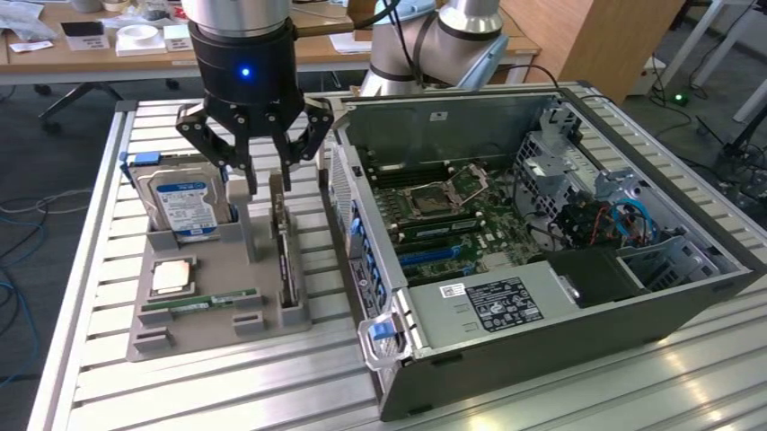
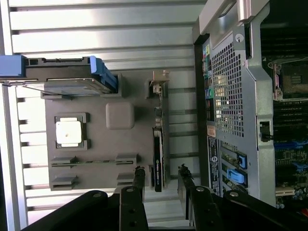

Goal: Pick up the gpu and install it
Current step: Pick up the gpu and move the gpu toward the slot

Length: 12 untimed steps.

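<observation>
Gripper [image 1: 264,184] is hovering released, jaws spread, fingers [image 2: 139,180] above the gpu [image 1: 283,260] without touching it. In the exterior view the gpu is standing on edge in the grey holder tray [image 1: 204,341], at 9 o'clock of the open computer case [image 1: 540,359]. The hard drive [image 1: 186,202] is sitting at the gpu's 10 o'clock.

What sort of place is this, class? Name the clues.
Probably a robotics lab: a robot arm over a slatted metal table, an opened computer case, and office desks behind.

gpu [image 1: 286,260] flanked by clear gaps, hard drive [image 1: 186,202] and case wall [image 1: 348,215] beyond them
</observation>
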### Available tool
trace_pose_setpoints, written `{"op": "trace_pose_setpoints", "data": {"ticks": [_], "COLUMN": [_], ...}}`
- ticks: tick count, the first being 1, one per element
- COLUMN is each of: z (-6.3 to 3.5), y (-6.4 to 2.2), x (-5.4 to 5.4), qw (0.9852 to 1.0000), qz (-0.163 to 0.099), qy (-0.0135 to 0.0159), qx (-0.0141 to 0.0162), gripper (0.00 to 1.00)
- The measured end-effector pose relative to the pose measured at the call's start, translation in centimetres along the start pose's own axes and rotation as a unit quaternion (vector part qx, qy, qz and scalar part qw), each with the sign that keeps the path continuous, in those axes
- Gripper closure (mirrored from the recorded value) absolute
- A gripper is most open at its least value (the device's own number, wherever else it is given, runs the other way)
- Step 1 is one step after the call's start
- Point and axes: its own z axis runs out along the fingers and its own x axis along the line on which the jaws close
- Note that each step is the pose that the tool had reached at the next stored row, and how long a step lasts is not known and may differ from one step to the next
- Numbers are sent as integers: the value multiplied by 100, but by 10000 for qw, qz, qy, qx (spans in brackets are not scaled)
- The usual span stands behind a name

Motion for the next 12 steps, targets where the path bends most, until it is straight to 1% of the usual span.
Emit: {"op": "trace_pose_setpoints", "data": {"ticks": [12], "z": [11], "y": [-1], "x": [0], "qw": [10000], "qz": [0], "qy": [1], "qx": [0], "gripper": [58]}}
